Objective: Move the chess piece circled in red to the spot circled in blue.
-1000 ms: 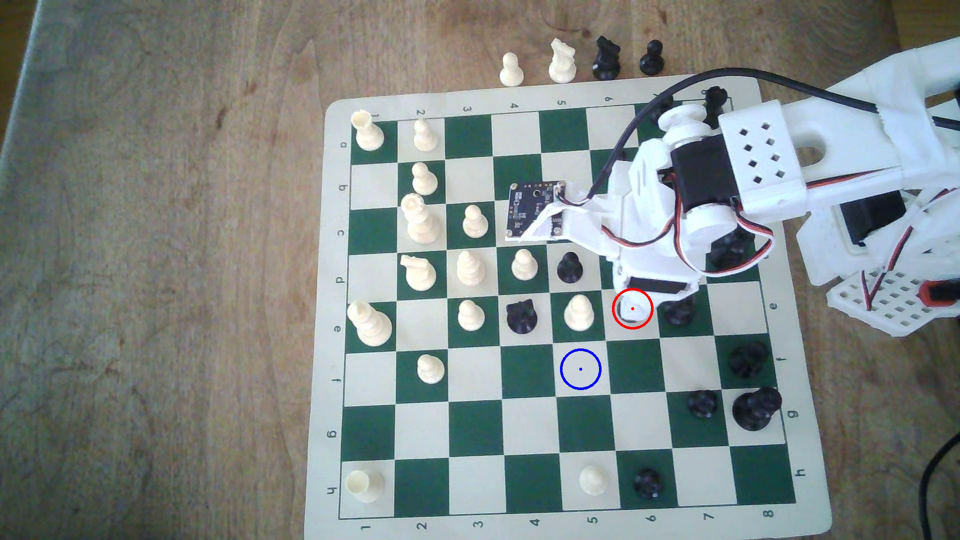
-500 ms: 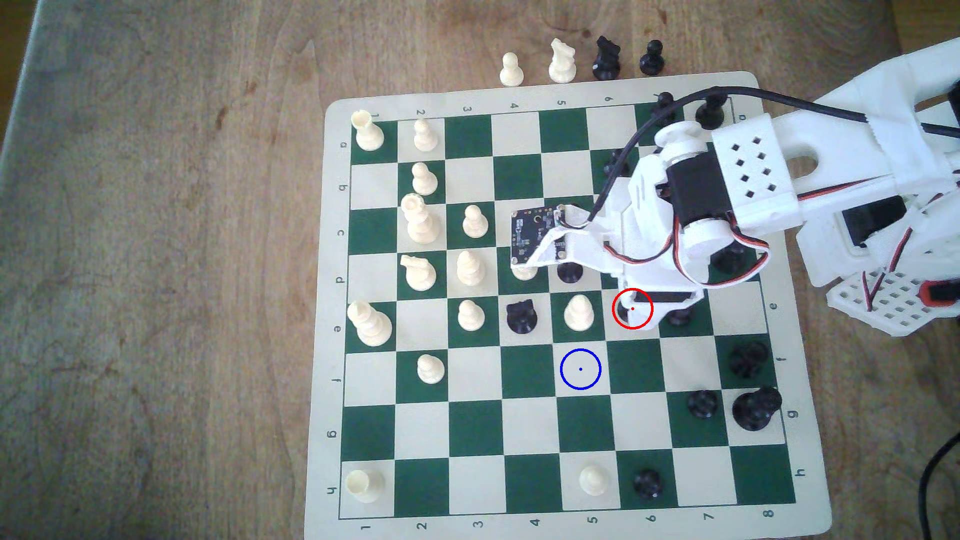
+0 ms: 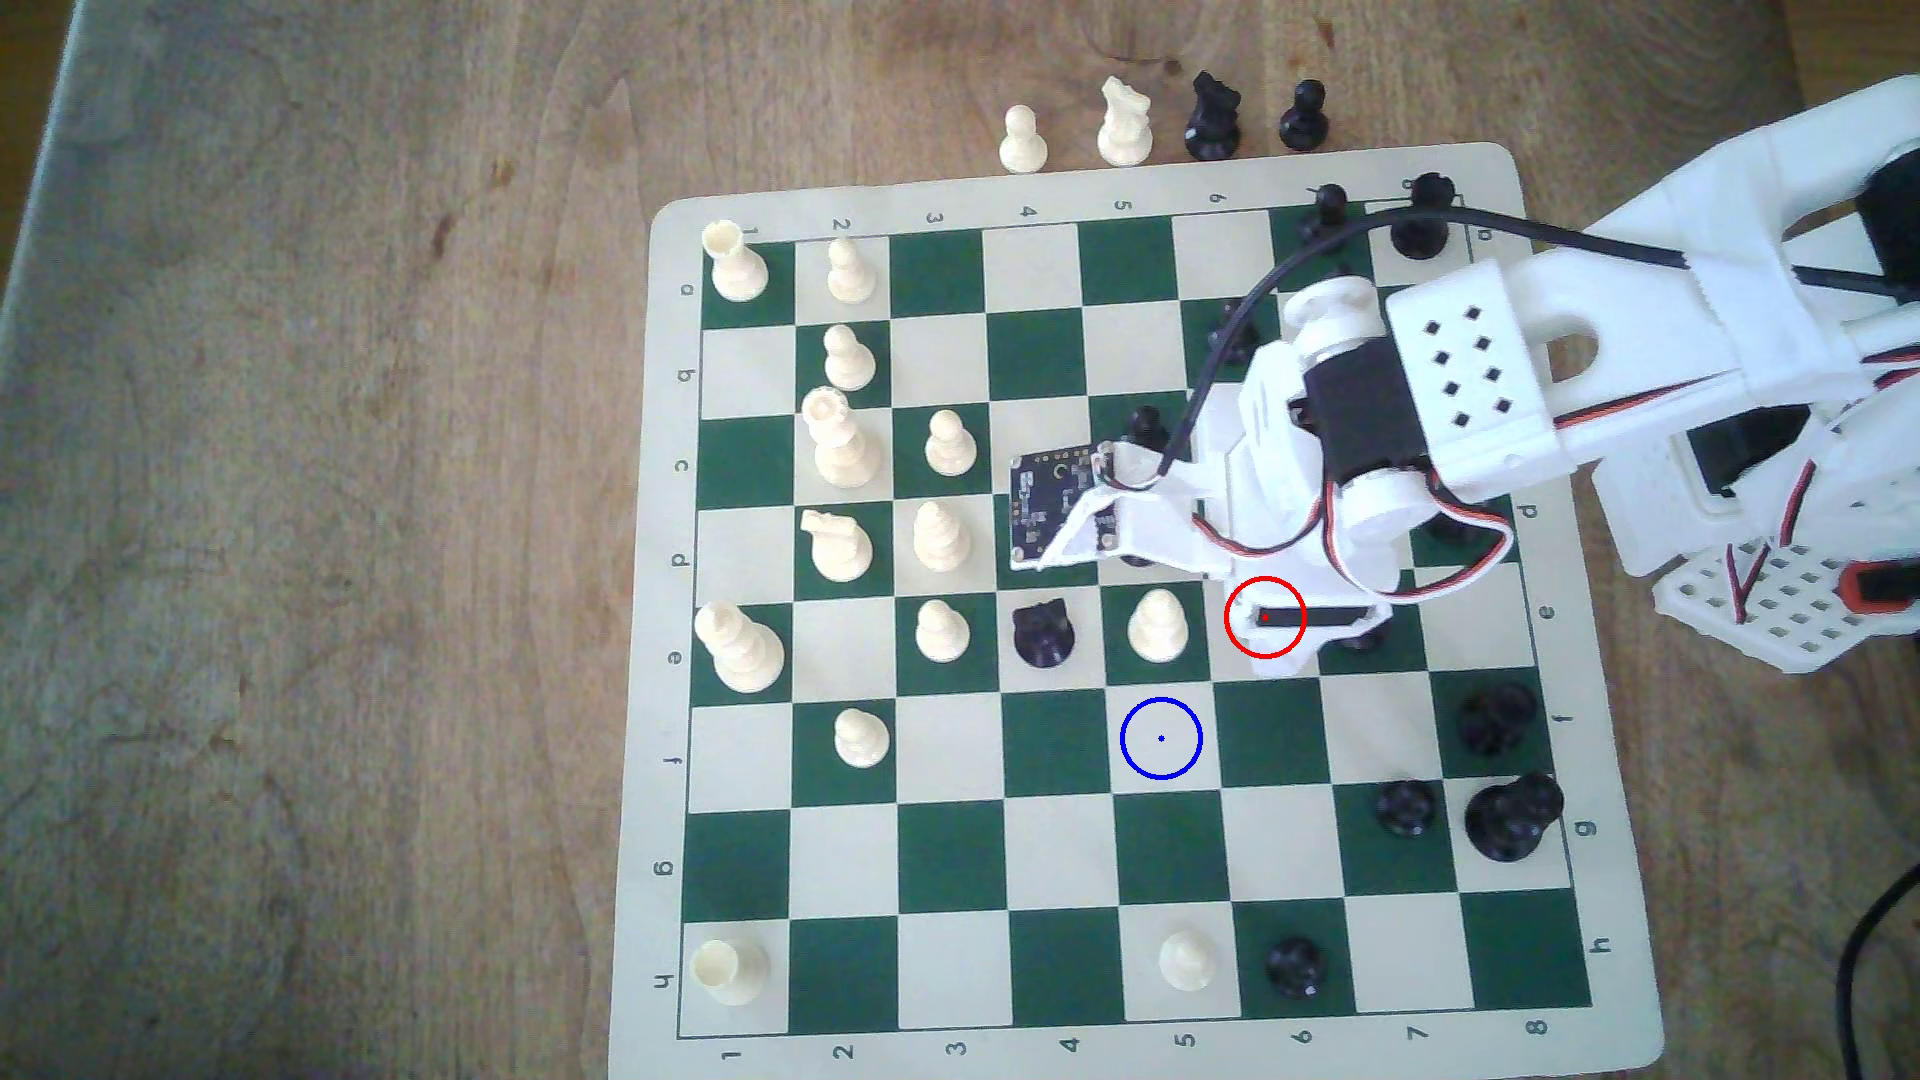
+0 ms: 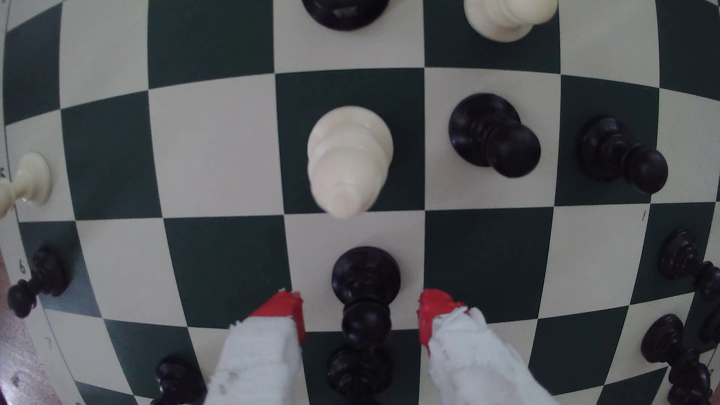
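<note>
Keep gripper (image 4: pixel 360 311) jaws apart, straddling black pawn (image 4: pixel 365 284) upright on its cream square. Lower squarely, close below head. Blue-ringed spot (image 3: pixel 1161 738) lies toward seven o'clock, exterior view.

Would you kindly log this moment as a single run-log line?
phase: pre-grasp | gripper: open, red fingertips straddling black pawn, no contact visible | pawn: upright on cream square | blue-ringed spot: unoccupied
</note>
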You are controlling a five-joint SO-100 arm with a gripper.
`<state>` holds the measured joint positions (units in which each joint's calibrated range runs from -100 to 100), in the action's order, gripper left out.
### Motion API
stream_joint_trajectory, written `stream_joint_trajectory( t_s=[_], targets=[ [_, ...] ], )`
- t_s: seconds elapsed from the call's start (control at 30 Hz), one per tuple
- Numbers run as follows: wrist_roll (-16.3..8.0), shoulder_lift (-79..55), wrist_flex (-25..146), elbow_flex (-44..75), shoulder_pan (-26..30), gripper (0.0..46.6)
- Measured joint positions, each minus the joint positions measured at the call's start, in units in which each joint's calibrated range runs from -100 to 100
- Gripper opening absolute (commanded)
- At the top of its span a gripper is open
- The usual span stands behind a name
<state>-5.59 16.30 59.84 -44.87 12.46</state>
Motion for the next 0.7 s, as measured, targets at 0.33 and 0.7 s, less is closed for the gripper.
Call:
stream_joint_trajectory(
  t_s=[0.33, 0.7],
  targets=[
    [0.0, -1.9, -0.2, 0.0, -0.1, 9.5],
    [0.0, -2.0, -0.2, 0.0, -0.1, 6.8]
  ],
)
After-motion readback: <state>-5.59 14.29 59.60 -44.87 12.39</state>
